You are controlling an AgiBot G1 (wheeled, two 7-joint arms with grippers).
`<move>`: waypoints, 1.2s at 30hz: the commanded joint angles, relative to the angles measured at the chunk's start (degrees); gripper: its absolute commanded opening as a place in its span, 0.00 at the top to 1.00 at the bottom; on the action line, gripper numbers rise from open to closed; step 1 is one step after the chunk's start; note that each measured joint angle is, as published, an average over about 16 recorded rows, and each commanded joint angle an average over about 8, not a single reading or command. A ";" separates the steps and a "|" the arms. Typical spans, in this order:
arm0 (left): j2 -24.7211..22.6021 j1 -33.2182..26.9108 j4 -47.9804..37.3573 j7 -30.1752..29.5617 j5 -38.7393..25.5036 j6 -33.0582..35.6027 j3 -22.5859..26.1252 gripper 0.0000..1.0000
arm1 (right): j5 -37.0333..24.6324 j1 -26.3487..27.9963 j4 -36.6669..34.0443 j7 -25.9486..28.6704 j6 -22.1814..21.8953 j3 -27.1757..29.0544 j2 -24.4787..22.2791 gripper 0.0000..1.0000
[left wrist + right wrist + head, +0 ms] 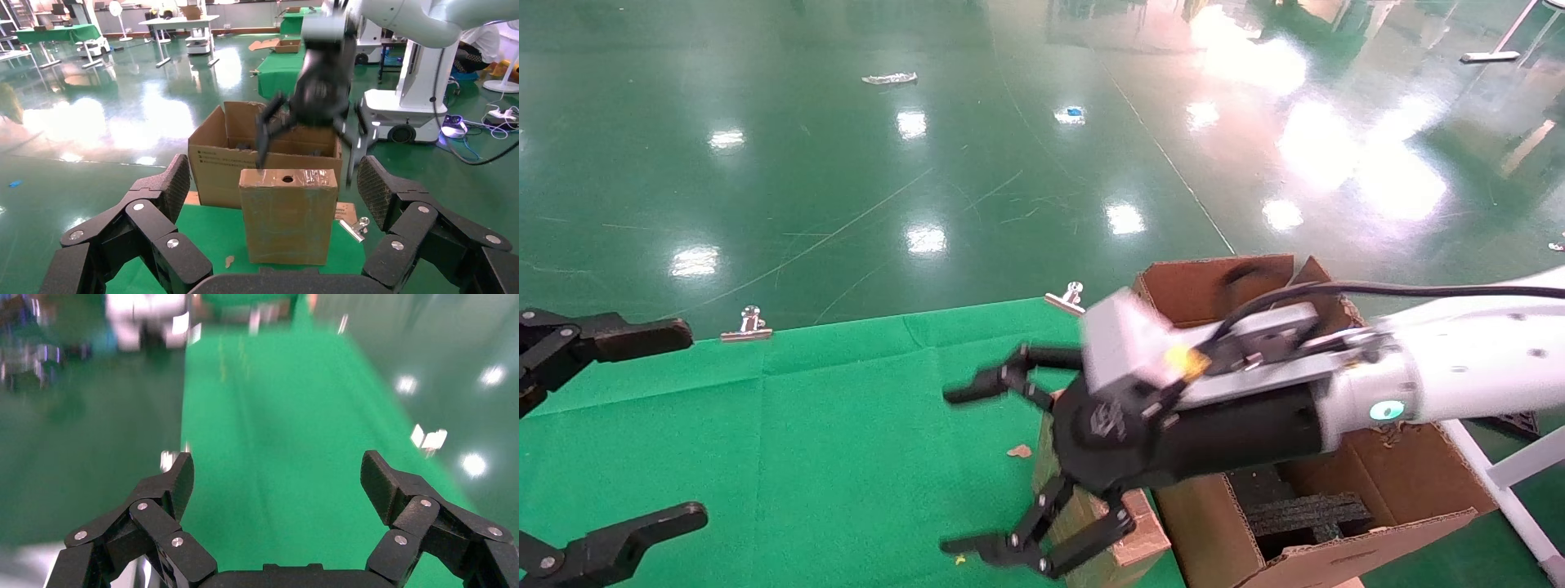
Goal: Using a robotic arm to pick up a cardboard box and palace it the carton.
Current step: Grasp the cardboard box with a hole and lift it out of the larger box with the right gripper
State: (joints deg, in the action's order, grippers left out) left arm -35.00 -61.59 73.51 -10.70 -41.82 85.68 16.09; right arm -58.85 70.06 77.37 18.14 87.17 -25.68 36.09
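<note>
Print on the carton [214, 160] is unreadable. Right tool [997, 474] gapes wide above the cardboard box [287, 214]; left tool [625, 425], also wide, idles over the worktop [829, 457].

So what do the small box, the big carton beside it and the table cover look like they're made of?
Small cardboard box: brown cardboard, with glossy, wrinkled clear tape along its top edge. Carton: matte corrugated cardboard; fluted edges show on its cut walls, with dark foam-like inserts inside. Table cover: likely green fabric, matte and creased, held by metal clips.

Print on carton [220, 160] side, too small to read.
</note>
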 commanded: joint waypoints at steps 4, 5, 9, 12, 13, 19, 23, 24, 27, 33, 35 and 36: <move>0.01 -0.01 0.00 0.01 0.01 -0.01 0.02 0.00 | -9.75 5.74 0.45 3.39 2.21 -6.60 1.44 0.00; 0.01 -0.01 -0.01 0.01 0.02 -0.01 0.03 0.00 | -11.50 6.97 0.48 3.67 2.49 -8.22 1.73 0.00; 0.02 -0.01 -0.01 0.02 0.03 -0.01 0.05 0.00 | -16.27 12.02 0.54 4.01 3.14 -14.63 2.66 0.00; 0.02 -0.02 -0.01 0.03 0.04 -0.02 0.06 0.00 | -16.87 16.03 0.57 3.30 3.32 -18.74 2.88 0.00; 0.02 -0.02 -0.01 0.03 0.04 -0.02 0.06 0.00 | -16.67 17.42 0.58 2.95 3.37 -19.93 2.85 0.00; 0.03 -0.02 -0.01 0.04 0.06 -0.03 0.09 0.00 | -15.71 27.20 0.68 0.52 3.60 -27.47 2.02 0.00; 0.04 -0.03 -0.01 0.05 0.07 -0.04 0.11 0.00 | -16.72 33.36 0.67 0.25 3.59 -33.50 1.71 0.00; 0.04 -0.03 -0.01 0.06 0.07 -0.04 0.11 0.00 | -17.07 34.72 0.66 0.40 3.57 -35.08 1.72 0.00; 0.05 -0.03 -0.01 0.06 0.08 -0.05 0.12 0.00 | -17.98 38.24 0.64 1.23 3.49 -39.68 2.06 0.00; 0.06 -0.04 -0.01 0.07 0.10 -0.06 0.15 0.00 | -19.34 43.50 0.67 2.95 3.25 -48.74 4.34 0.00; 0.06 -0.04 -0.01 0.08 0.11 -0.06 0.16 0.00 | -19.65 44.91 0.66 3.67 3.12 -51.55 5.41 0.00; 0.06 -0.04 -0.01 0.08 0.11 -0.06 0.16 0.00 | -19.76 45.58 0.65 4.12 3.04 -52.85 5.95 0.00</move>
State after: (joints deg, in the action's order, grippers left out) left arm -34.94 -61.63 73.51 -10.62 -41.71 85.62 16.25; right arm -78.29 115.59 78.00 22.72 90.18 -77.86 41.96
